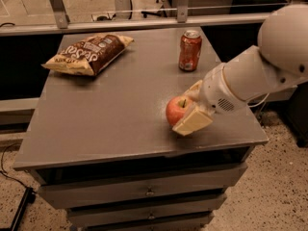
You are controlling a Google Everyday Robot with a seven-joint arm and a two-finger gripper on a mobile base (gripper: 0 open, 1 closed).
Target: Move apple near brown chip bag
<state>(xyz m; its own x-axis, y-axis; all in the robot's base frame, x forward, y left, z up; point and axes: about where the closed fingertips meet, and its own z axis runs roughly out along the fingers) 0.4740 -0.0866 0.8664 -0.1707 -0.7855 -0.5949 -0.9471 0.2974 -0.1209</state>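
Observation:
The red-orange apple is at the front right of the grey table. My gripper reaches in from the right and is shut on the apple. One pale finger presses its near side and the other finger is behind it. The apple seems to be held just above the tabletop. The brown chip bag lies flat at the back left corner, well apart from the apple.
An orange soda can stands upright at the back right, just behind the gripper. My white arm comes in over the right edge. Drawers are under the tabletop. A metal rail runs behind the table.

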